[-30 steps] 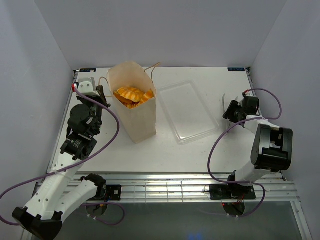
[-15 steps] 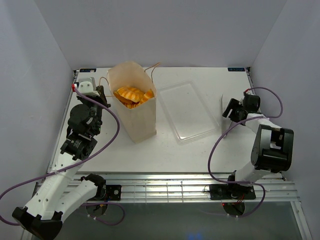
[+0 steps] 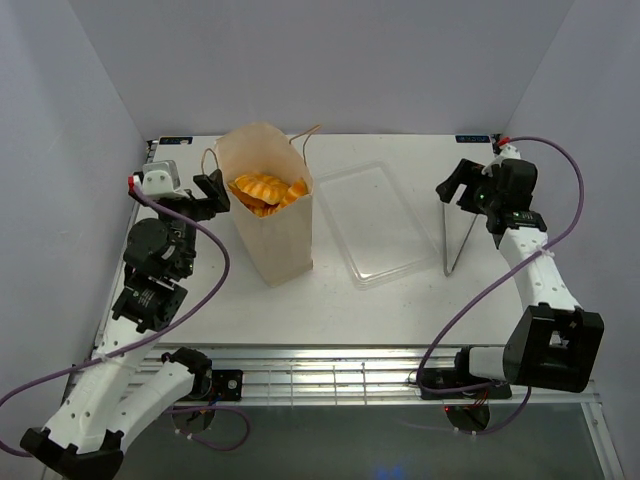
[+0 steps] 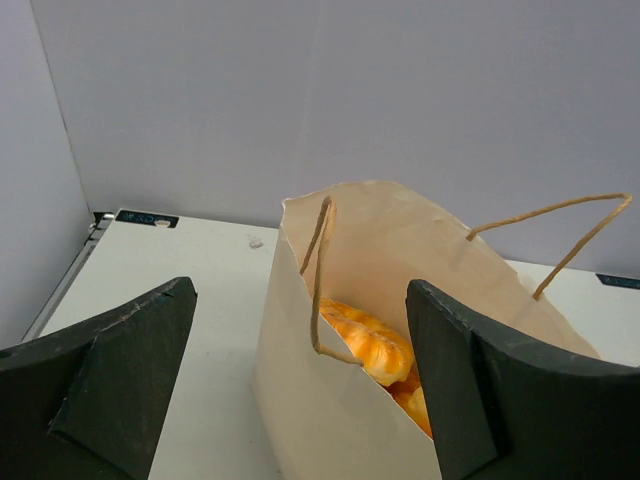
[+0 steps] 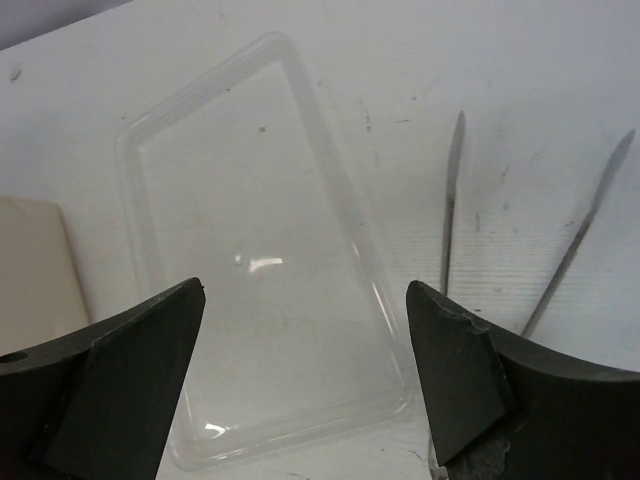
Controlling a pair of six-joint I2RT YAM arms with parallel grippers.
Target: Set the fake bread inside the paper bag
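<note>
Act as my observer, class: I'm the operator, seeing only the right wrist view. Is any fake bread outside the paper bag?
Observer: None visible; the top view shows orange fake bread inside the paper bag.
Operator: Is the bag standing?
Observer: Yes, upright, mouth open.
Operator: And the left gripper?
Observer: The left gripper is open, facing the bag, holding nothing.

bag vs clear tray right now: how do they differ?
The paper bag stands upright; the tray lies flat. The bag is opaque tan paper with string handles; the tray is clear plastic. The bag holds orange bread; the tray is empty. Both sit on the white table.
</note>
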